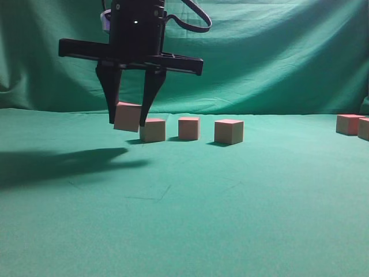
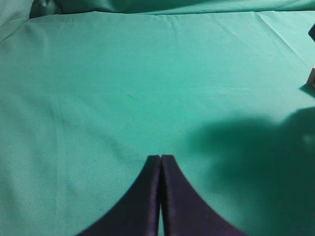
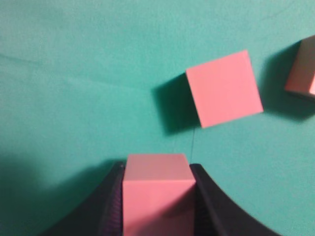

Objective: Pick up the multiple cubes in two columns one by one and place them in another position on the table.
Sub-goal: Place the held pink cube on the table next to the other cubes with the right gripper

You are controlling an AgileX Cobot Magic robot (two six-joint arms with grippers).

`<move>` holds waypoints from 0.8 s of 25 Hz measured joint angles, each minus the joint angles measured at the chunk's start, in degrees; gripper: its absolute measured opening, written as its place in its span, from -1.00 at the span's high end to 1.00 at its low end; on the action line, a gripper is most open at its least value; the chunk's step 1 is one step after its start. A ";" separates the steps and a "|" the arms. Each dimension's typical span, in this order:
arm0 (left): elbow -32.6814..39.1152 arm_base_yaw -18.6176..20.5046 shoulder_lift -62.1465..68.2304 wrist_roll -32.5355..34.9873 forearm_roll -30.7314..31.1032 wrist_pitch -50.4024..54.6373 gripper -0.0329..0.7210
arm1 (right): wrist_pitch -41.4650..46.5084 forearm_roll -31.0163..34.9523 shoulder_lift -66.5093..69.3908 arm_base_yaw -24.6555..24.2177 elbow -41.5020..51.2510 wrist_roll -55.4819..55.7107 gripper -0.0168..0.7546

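Salmon cube (image 3: 156,194) sits clamped between my right gripper (image 1: 130,120) fingers, held a little above the cloth, about level with the neighbouring cubes (image 1: 153,130) just beside me.

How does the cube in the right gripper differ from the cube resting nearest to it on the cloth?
The held cube hangs clear of the table between the right gripper's fingers; the nearest resting cube sits flat on the cloth, untouched. The held cube is slightly tilted in the exterior view; the resting one stands level. The held one hangs left of the resting one. Both look alike: pinkish-red top, tan sides, similar size.
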 joint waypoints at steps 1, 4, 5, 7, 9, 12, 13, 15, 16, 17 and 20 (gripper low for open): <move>0.00 0.00 0.00 0.00 0.00 0.00 0.91 | -0.43 -0.06 0.00 0.00 0.00 0.45 0.27; 0.00 0.00 0.00 0.00 0.00 0.00 0.91 | -1.12 -0.30 0.62 0.00 0.00 0.81 0.27; 0.00 0.00 0.00 0.00 0.00 0.00 0.91 | -1.12 -0.47 1.07 0.00 0.00 0.81 0.27; 0.00 0.00 0.00 0.00 0.00 0.00 0.91 | -1.12 -0.77 1.73 0.00 0.00 1.02 0.27; 0.00 0.00 0.00 0.00 0.00 0.00 0.91 | -1.12 -1.09 2.20 0.00 0.00 1.16 0.27; 0.00 0.00 0.00 0.00 0.00 0.00 0.91 | -1.12 -2.00 2.18 0.00 0.00 1.29 0.27; 0.00 0.00 0.00 0.00 0.00 0.00 0.91 | -1.25 -2.29 2.18 0.00 0.00 1.29 0.27; 0.00 0.00 0.00 0.00 0.00 0.00 0.91 | -1.48 -2.78 2.18 0.00 0.00 1.29 0.27; 0.00 0.00 0.00 0.00 0.00 0.00 0.91 | -1.76 -2.90 2.18 0.00 0.00 1.33 0.27; 0.00 0.00 0.00 0.00 0.00 0.00 0.91 | -2.00 -3.04 2.18 0.00 0.00 1.33 0.27; 0.00 0.00 0.00 0.00 0.00 0.00 0.91 | -2.37 -3.13 2.18 0.00 0.00 1.42 0.27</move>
